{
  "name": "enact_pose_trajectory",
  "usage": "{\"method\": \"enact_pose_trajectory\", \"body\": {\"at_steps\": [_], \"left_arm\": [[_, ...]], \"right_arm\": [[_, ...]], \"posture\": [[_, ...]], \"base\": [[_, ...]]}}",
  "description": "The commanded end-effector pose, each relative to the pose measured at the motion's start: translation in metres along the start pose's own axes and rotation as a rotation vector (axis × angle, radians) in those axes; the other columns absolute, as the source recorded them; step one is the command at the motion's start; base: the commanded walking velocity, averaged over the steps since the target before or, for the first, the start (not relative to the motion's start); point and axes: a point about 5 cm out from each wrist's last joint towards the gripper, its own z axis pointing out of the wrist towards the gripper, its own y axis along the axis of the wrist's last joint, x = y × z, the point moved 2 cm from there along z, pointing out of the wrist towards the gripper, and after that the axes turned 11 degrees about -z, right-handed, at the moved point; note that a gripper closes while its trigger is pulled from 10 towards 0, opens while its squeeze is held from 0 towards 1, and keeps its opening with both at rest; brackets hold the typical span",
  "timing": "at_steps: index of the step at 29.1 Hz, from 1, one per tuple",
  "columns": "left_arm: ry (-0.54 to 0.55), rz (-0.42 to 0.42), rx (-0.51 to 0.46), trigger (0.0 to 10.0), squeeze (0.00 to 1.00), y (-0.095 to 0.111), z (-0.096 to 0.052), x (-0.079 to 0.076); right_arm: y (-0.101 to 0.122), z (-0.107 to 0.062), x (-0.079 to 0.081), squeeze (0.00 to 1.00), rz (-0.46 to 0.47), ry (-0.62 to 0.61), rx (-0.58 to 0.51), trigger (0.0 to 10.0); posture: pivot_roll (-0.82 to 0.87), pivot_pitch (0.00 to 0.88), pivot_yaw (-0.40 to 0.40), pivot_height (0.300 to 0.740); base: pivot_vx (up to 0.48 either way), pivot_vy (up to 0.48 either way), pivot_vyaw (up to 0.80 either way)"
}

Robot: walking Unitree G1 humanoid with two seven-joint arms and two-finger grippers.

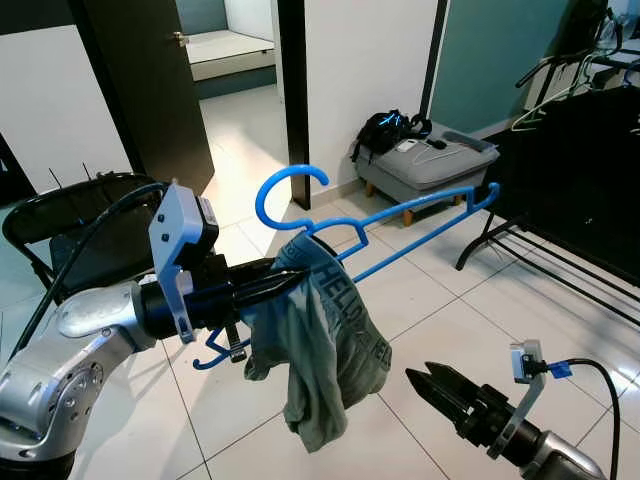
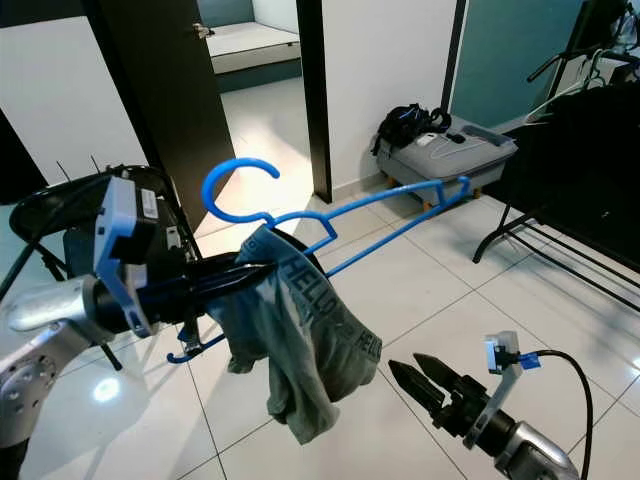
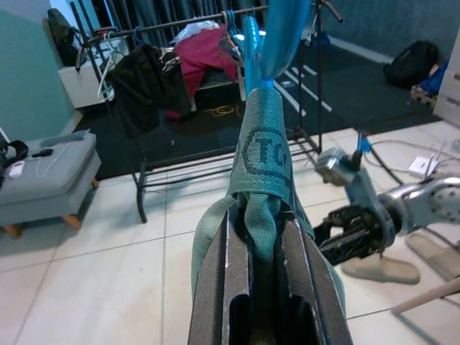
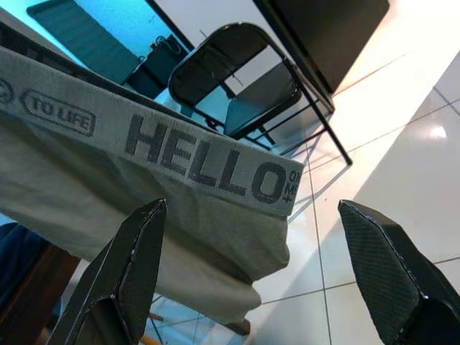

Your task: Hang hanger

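Left hand (image 1: 285, 285): clenched on the blue hanger (image 1: 400, 225) through the waistband of the grey-green garment (image 1: 325, 345) draped over it; in the left wrist view, fabric pinched between the two black fingers (image 3: 215, 287).

Hanger: held in the air over the tiled floor (image 1: 420, 300), well clear of it, hook (image 1: 285, 190) uppermost, long bar slanting away toward the right of the head views. Waistband lettered "HELLO", readable in the right wrist view (image 4: 208, 162).

Right hand (image 1: 445, 388): low and to the right, fingers spread wide, grasping nothing, just below and beside the hanging garment without touching it.

Clothes rack (image 3: 215, 21): dark rail carrying other garments and hangers, at the far right of the head views (image 1: 575, 70), well apart from the held hanger. Straight ahead in the left wrist view, with black and red clothes on it.

Elsewhere: grey footstool (image 1: 430, 165) with a black bag by the wall; black folding chair (image 1: 75, 225) behind the left arm.

Progress, as judged: garment loaded and hanger lifted, so pick-up complete. Remaining: approach to the rack, raising of the hook over the rail, release. Hook not yet near the rail; roughly midway at best.
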Motion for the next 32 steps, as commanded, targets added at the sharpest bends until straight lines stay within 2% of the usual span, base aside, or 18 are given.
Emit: {"method": "enact_pose_trajectory", "body": {"at_steps": [1, 3, 5, 16, 19, 20, 23, 26, 27, 28, 29, 30, 31, 32], "left_arm": [[-0.021, 0.026, -0.049, 0.0, 0.00, 0.016, 0.002, -0.006], [-0.021, 0.026, -0.049, 0.0, 0.00, 0.016, 0.002, -0.006], [-0.047, 0.026, -0.080, 0.0, 0.00, 0.027, 0.004, -0.011], [-0.063, 0.025, -0.103, 0.0, 0.00, 0.037, 0.006, -0.016], [-0.067, 0.019, -0.114, 0.0, 0.00, 0.040, 0.007, -0.017], [-0.065, 0.018, -0.115, 0.0, 0.00, 0.041, 0.007, -0.017], [-0.064, 0.018, -0.115, 0.0, 0.00, 0.041, 0.007, -0.017], [-0.068, 0.018, -0.121, 0.0, 0.00, 0.043, 0.008, -0.018], [-0.070, 0.018, -0.123, 0.0, 0.00, 0.043, 0.008, -0.019], [-0.073, 0.017, -0.126, 0.0, 0.00, 0.044, 0.008, -0.020], [-0.075, 0.018, -0.128, 0.0, 0.00, 0.045, 0.009, -0.020], [-0.075, 0.018, -0.128, 0.0, 0.00, 0.045, 0.009, -0.020], [-0.076, 0.018, -0.130, 0.0, 0.00, 0.046, 0.009, -0.020], [-0.076, 0.019, -0.131, 0.0, 0.00, 0.046, 0.009, -0.020]], "right_arm": [[-0.006, 0.003, 0.004, 0.00, 0.028, 0.021, 0.014, 10.0], [-0.006, 0.003, 0.004, 0.00, 0.028, 0.021, 0.014, 10.0], [0.000, 0.006, 0.005, 0.00, 0.044, 0.047, -0.016, 10.0], [0.000, 0.011, 0.010, 0.00, 0.074, 0.099, -0.017, 10.0], [0.002, 0.012, 0.019, 0.00, 0.099, 0.162, -0.018, 10.0], [0.003, 0.012, 0.025, 0.00, 0.114, 0.207, -0.020, 0.0], [0.004, 0.012, 0.033, 0.00, 0.128, 0.260, -0.020, 0.0], [0.003, 0.012, 0.034, 0.00, 0.129, 0.270, -0.014, 0.0], [0.002, 0.012, 0.033, 0.00, 0.123, 0.264, -0.008, 3.3], [0.002, 0.012, 0.031, 0.00, 0.114, 0.252, -0.003, 4.9], [0.002, 0.012, 0.029, 0.00, 0.104, 0.242, 0.000, 8.6], [0.002, 0.012, 0.029, 0.00, 0.104, 0.242, 0.000, 8.6], [0.002, 0.012, 0.027, 0.00, 0.093, 0.230, 0.004, 10.0], [0.002, 0.013, 0.026, 0.00, 0.089, 0.224, 0.005, 10.0]], "posture": [[0.05, 0.000, 0.035, 0.735], [0.05, 0.000, 0.035, 0.735], [0.05, 0.000, 0.036, 0.735], [0.06, 0.000, 0.032, 0.735], [0.06, 0.000, 0.032, 0.735], [0.06, 0.000, 0.031, 0.735], [0.06, 0.000, 0.033, 0.735], [0.06, 0.000, 0.035, 0.735], [0.06, 0.000, 0.035, 0.735], [0.06, 0.000, 0.035, 0.735], [0.06, 0.000, 0.034, 0.735], [0.06, 0.000, 0.034, 0.735], [0.06, 0.000, 0.032, 0.735], [0.06, 0.000, 0.032, 0.735]], "base": [[0.000, 0.000, 0.00], [0.000, 0.000, 0.00], [0.000, 0.000, 0.00], [0.000, 0.000, 0.00], [0.000, 0.000, 0.00], [0.000, 0.000, 0.00], [0.000, 0.000, 0.00], [0.000, 0.000, 0.00], [0.000, 0.000, 0.00], [0.000, 0.000, 0.00], [0.000, 0.000, 0.00], [0.000, 0.000, 0.00], [0.000, 0.000, 0.00], [0.000, 0.000, 0.00]]}}
